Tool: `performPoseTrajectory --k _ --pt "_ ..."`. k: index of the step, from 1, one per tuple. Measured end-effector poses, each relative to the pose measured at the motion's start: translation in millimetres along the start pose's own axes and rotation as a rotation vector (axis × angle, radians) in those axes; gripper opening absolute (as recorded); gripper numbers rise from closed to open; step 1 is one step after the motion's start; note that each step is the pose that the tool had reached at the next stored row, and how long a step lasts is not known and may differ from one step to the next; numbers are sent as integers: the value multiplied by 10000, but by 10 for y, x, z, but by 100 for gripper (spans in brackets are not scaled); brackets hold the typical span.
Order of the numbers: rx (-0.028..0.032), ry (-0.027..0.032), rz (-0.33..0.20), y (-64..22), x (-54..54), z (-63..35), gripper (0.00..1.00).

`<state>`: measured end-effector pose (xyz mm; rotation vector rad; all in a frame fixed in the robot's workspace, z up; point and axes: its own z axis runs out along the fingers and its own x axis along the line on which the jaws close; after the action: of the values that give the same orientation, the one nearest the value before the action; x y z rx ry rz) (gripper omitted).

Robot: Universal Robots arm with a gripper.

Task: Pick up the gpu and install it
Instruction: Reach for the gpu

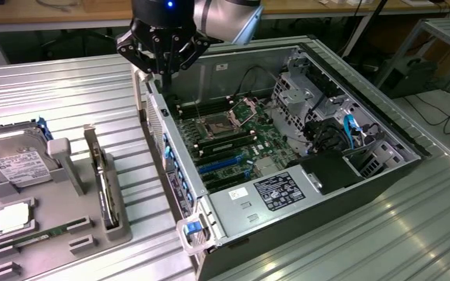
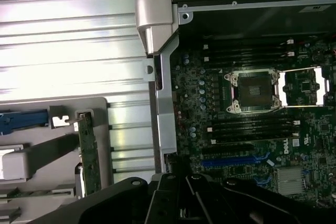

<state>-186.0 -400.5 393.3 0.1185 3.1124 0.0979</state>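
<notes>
The gpu [image 1: 102, 178] stands on its thin edge in a slot of the grey holder [image 1: 119, 234] at the exterior view's left. The wrist view catches it edge-on as a narrow greenish card [image 2: 89, 156]. My gripper [image 1: 164, 71] hangs above the left wall of the open computer case [image 1: 381, 193], near its far corner and well away from the gpu. Its black fingers are shut together with nothing between them. In the wrist view the gripper [image 2: 181, 179] sits dark over the motherboard [image 2: 247, 129] beside the case wall.
A silver hard drive [image 1: 18, 167], a square chip [image 1: 12, 218] and a slim memory stick [image 1: 37, 239] also rest in the holder. The board carries an open CPU socket [image 1: 241, 110] and blue slots [image 1: 221, 167]. A ribbed metal table [image 1: 412, 234] surrounds the case.
</notes>
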Motion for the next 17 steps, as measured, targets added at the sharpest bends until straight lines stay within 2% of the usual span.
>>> performPoseTrajectory --k 1,2,17 --pt "0 -1 0 -1 7 0 11" --pt "0 -1 0 -6 78 -2 11" --pt "0 0 -1 -19 230 -6 11"
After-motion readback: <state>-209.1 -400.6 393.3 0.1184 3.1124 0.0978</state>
